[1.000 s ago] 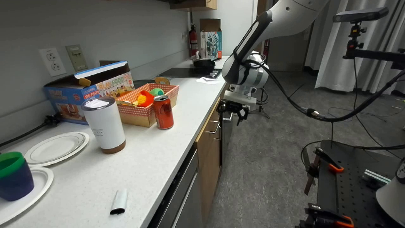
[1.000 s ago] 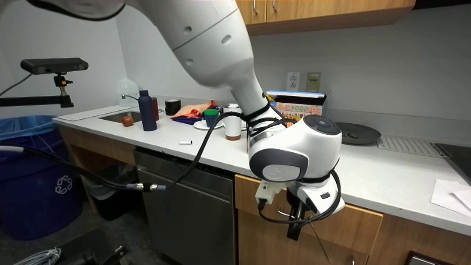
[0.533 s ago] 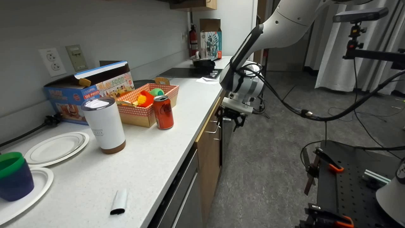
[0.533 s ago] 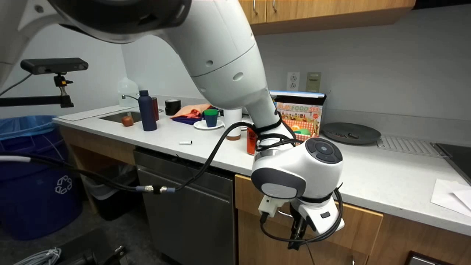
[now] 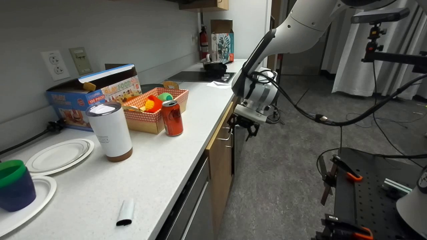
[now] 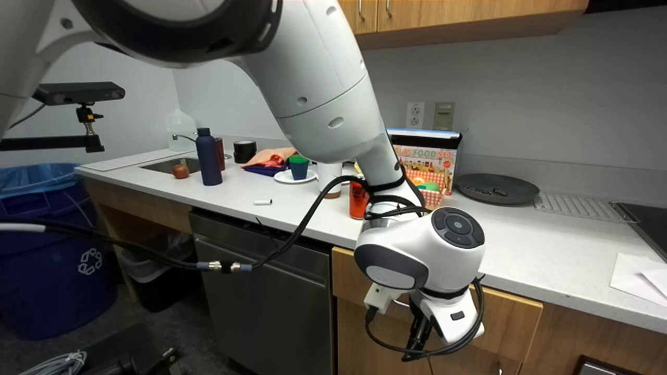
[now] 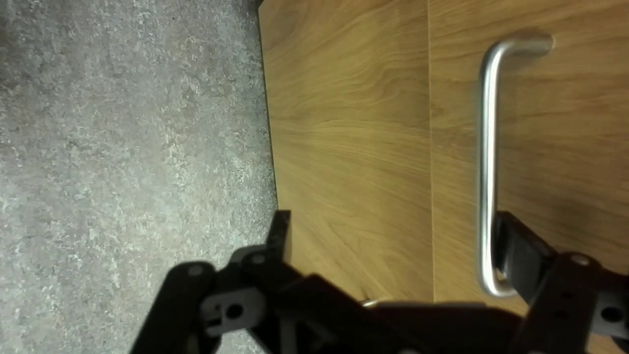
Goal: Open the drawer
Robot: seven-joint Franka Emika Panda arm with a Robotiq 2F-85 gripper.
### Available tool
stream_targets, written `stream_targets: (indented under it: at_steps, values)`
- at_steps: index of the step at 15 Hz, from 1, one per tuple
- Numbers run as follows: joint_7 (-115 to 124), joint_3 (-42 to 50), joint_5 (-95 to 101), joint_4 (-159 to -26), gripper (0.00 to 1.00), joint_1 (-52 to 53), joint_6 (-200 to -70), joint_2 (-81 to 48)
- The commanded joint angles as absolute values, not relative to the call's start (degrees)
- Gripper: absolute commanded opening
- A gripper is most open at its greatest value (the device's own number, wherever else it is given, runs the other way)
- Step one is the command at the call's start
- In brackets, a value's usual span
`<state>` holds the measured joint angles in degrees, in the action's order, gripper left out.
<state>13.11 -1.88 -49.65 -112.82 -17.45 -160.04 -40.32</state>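
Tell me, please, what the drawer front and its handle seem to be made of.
Drawer front: wood or wood-look laminate, apparently satin, judging by its tan grain and lack of sharp reflections. Handle: metal, perhaps brushed steel, as its silvery bar carries a bright streak.

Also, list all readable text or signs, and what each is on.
"PLAY FOOD SET": blue toy box
"130 PIECES": same box, digits soft
Recycling arrows, no words: blue bin
Too small or blurred to read: marks on white tumbler, red can, far box, fire extinguisher.
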Motion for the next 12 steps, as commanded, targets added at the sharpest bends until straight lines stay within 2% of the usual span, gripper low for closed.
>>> stream_targets:
  at_steps: [1,8,12]
  values:
    - [12.4,0.5,-49.9,-117.5,1.00,-16.3,-158.4,-37.5]
    - [13.9,6.3,-47.4,-129.1,1.00,-14.0,-157.5,-29.4]
    - [9.2,5.5,-52.8,-138.1,1.00,-17.2,-160.3,-23.1]
